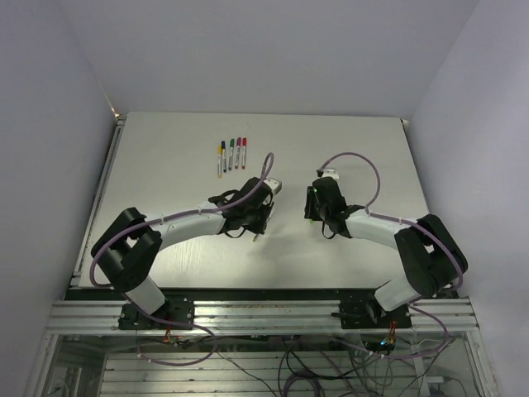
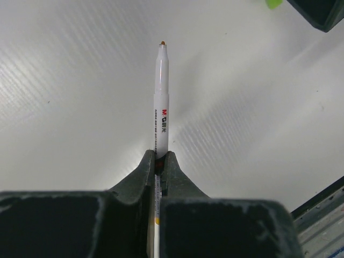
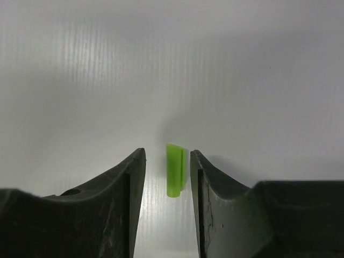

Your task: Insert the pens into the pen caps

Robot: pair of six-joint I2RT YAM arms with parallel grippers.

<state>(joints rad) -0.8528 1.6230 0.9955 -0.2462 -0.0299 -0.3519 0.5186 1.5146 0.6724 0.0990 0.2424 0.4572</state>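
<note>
Left gripper (image 2: 160,156): clamped tight on a pen (image 2: 161,97), gripping it low on the barrel. I see the white body with its printed band running out past the fingertips, small brownish tip bare at the end. The pen is held off the table (image 1: 165,165), near centre and a little left.

Right gripper (image 3: 167,151): jaws partly apart, straddling a green cap (image 3: 174,169). There is a clear gap between the cap and one finger. It sits close against the other finger (image 3: 207,177), but I cannot tell whether they touch. I do not read this as a grip. I also cannot tell whether the cap rests on the table or hangs just above it.

From the left wrist camera, the same cap shows as a green speck at the top edge, beside a dark corner of the right gripper.

Five more pens (image 1: 231,155) lie side by side in a neat row on the far part of the table, left of centre, well apart from both grippers, coloured ends pointing far.
</note>
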